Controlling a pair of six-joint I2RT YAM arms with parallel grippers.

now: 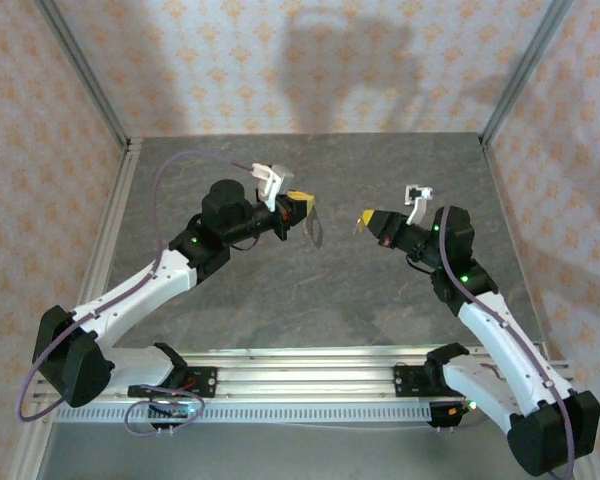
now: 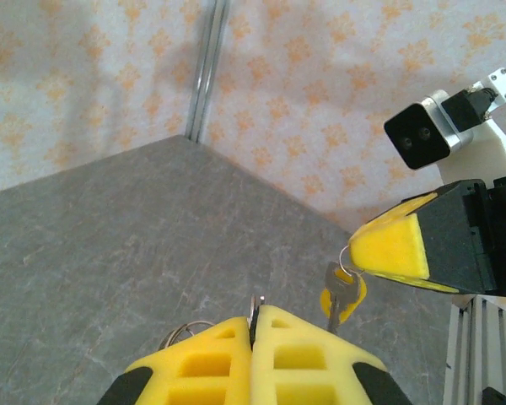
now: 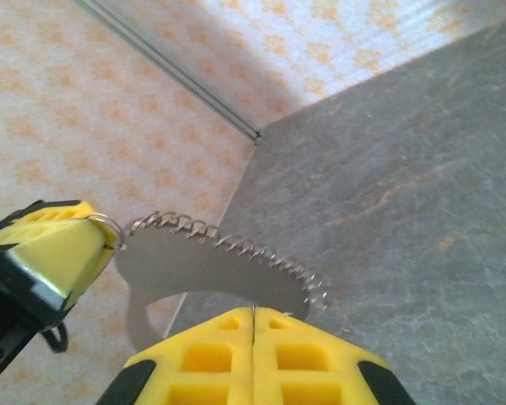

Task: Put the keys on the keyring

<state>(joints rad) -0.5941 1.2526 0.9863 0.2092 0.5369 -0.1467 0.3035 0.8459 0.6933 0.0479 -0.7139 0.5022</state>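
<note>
The grey stone-patterned table [image 1: 280,300] lies bare between papered walls [image 1: 310,60]. The left arm [image 1: 150,285] and right arm [image 1: 500,330] reach in from the near rail towards each other above the middle of the table.

In the top view the left gripper [image 1: 302,207] and right gripper [image 1: 368,219] face tip to tip with a clear gap between them. Both have their yellow fingers pressed fully together. The keyring [image 1: 317,232] hangs as a thin dark loop from the left gripper's tip, off the table. The left wrist view adds that its wire loops curl out behind the left finger and a thin sliver is pinched in the seam.

The key [image 2: 341,297] is a mere speck at the right gripper's tip from above. The left wrist view shows it plainly: it has a yellow-orange head and a dull blade, and it dangles from a small ring gripped at the right fingertips.

The right wrist view shows a flat metal piece [image 3: 202,274] edged with coiled wire, hanging from the left gripper's fingertips. I cannot tell what it is.
</note>
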